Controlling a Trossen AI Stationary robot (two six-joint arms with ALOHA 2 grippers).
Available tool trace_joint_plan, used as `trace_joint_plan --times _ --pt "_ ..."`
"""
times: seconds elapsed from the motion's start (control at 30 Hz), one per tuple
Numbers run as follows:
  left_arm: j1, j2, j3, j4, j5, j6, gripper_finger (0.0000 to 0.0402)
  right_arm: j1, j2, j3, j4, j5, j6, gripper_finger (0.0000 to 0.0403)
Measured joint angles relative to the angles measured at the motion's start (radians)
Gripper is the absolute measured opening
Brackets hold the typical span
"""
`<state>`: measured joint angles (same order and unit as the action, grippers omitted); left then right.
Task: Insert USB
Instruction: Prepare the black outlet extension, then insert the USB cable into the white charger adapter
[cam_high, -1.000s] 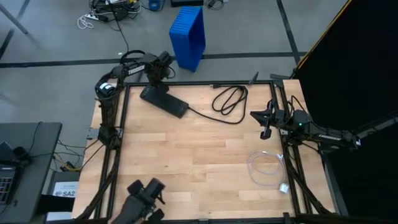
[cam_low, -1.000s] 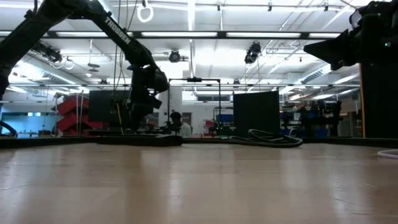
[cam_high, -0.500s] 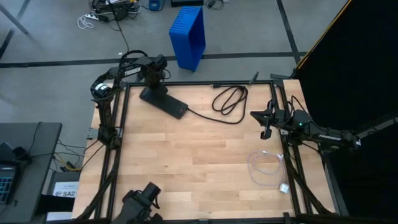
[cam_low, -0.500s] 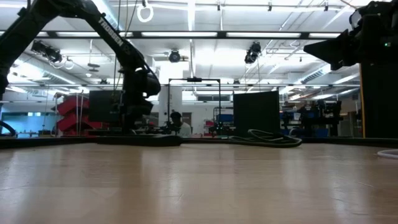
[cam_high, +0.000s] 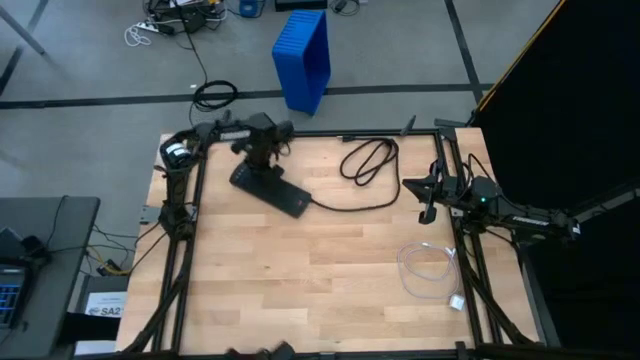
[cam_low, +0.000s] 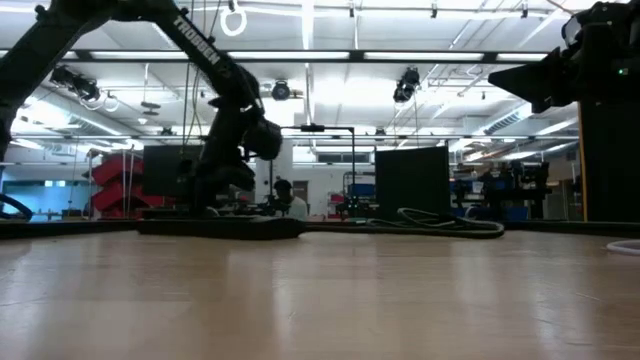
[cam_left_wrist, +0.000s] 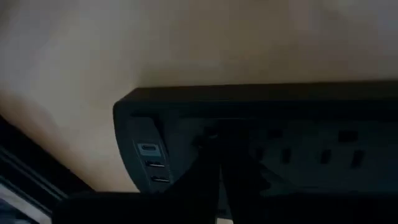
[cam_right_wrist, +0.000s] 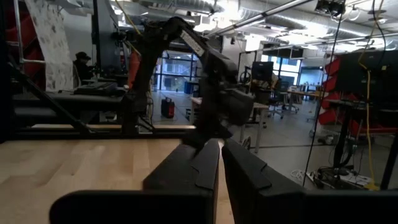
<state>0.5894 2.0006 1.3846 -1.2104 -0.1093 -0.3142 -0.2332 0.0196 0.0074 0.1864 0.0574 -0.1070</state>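
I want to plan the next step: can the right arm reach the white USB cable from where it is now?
Probably yes. The right pincer hangs shut near the table's right edge, and the USB cable lies loosely looped close by on bare wood, with nothing between them.

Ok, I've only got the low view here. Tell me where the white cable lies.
Observer: From above, the white cable lies loosely looped near the right edge of the table, with nothing touching it.
Operator: Now give me the right gripper.
Observer: The right gripper is shut and empty over the right edge, farther back than the cable.
Operator: And the left one.
Observer: The left gripper is shut over the far end of the power strip. Its wrist view shows small ports on that end.
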Motion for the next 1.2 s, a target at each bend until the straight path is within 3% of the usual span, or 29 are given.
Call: trace_joint_plan --times 0.3,0.53,0.87,1.0,1.13,1.2 --pt "-0.329 0.001 0.02 -0.045 0.085 -0.136 0.0001 0.0 0.0 0.0 0.0 0.0 0.0 0.0002" --pt "-0.486 0.009 0.126 -0.032 0.081 -0.121 0.0 0.0 0.0 0.0 0.0 0.0 0.0 0.0002" --pt "-0.6 0.007 0.361 -0.107 -0.137 0.06 0.0003 0.0 0.0 0.0 0.0 0.0 0.0 0.0001" --pt "-0.649 0.004 0.42 -0.074 -0.162 0.172 0.0013 0.0 0.0 0.0 0.0 0.0 0.0 0.0003" --pt "-0.696 0.004 0.423 -0.045 -0.166 0.501 0.0025 0.0 0.0 0.0 0.0 0.0 0.0 0.0007" --pt "-0.705 0.011 0.425 0.052 -0.192 0.604 0.0029 0.0 0.0 0.0 0.0 0.0 0.0 0.0006"
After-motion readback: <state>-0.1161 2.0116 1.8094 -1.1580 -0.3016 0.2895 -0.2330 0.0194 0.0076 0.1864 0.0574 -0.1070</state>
